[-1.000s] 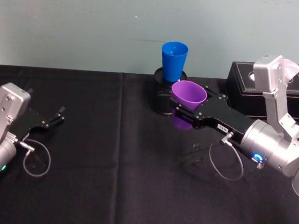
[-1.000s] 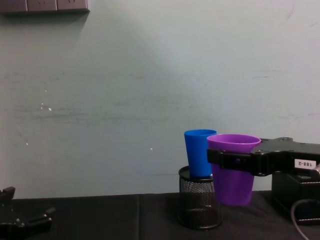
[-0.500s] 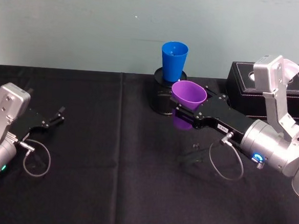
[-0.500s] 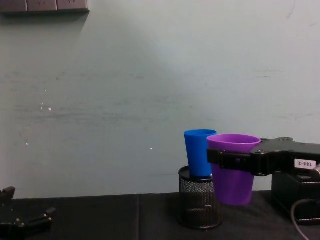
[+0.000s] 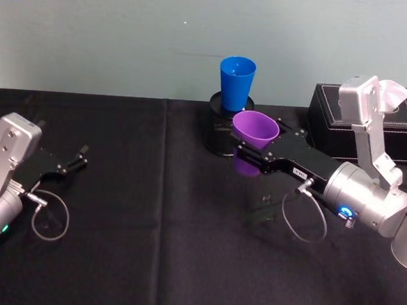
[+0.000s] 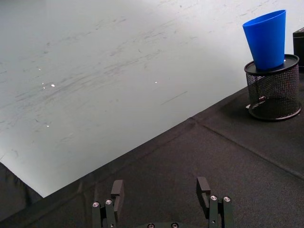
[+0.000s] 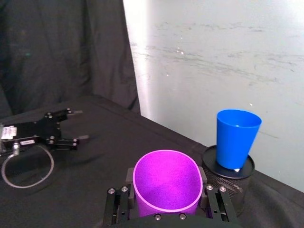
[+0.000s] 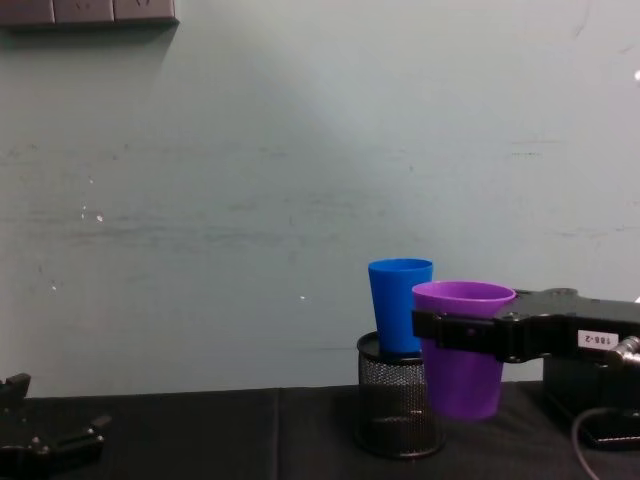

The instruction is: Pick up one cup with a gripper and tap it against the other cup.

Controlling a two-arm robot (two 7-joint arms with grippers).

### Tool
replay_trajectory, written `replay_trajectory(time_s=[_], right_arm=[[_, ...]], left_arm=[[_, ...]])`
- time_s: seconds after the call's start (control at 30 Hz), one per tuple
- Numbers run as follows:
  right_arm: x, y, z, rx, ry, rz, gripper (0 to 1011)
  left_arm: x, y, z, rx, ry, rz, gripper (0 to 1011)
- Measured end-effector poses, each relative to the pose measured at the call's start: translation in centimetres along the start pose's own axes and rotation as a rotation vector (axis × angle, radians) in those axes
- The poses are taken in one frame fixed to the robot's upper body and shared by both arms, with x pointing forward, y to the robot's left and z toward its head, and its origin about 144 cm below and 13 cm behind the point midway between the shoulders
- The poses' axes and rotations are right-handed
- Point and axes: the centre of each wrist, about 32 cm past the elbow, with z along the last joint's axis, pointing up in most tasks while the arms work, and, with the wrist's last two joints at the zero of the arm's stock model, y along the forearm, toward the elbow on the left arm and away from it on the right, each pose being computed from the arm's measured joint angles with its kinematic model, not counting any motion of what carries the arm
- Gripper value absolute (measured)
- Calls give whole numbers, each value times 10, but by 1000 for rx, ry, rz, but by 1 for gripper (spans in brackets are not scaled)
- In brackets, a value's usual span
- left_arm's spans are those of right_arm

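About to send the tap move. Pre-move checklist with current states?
1. Grip: right hand shut on the purple cup: ok.
2. Purple cup held clear of the black cloth: ok.
3. Blue cup upright on the upturned mesh pen holder: ok.
4. Cups apart, with an open gap between them in the right wrist view: ok.
5. Left hand open, parked at the cloth's left side, off the path: ok.
6. Pen holder steady enough to take a tap: cannot tell.
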Motion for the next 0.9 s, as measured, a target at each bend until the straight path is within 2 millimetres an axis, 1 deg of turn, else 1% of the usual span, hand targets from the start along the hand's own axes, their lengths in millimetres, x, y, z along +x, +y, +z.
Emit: replay_trajectory(time_s=[0.27,0.6,0.63,0.73,0.9], right_arm=[[12,12,-6,10,2,-26,726],[27,43,-10,14,9,-48,726],[27,43,-10,14,9,-48,726],[31,54,-11,14,15,-53,726],[35,63,-12,12,14,-55,726]], left_arm=[[0,0,0,0,0,0,1000],[0,0,0,0,0,0,1000],[0,0,0,0,0,0,1000],[0,0,0,0,0,0,1000],[0,0,0,0,0,0,1000]])
